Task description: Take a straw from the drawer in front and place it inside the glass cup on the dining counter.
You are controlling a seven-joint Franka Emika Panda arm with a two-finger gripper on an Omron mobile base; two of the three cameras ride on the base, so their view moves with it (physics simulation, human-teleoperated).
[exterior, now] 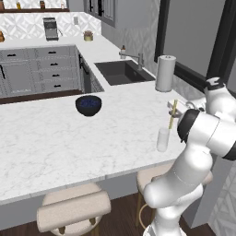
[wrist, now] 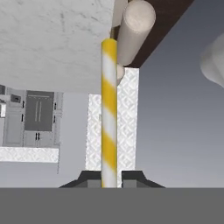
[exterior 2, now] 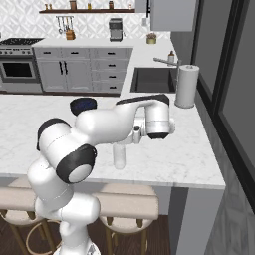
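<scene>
Over the dining counter [exterior: 55, 143] near its right edge, L base view showed the straw [exterior: 173, 114] just above the glass cup [exterior: 162, 139], bare marble to the left. R view: cup [exterior 2: 118, 155] beside the arm. Hand view: gripper [wrist: 110, 178] clamped shut on the striped straw [wrist: 109, 109].

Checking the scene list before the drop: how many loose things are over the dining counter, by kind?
Straw, held in the shut gripper: 1
Glass cup: 1
Dark blue bowl: 1
Paper-towel roll: 1
Total: 4
</scene>
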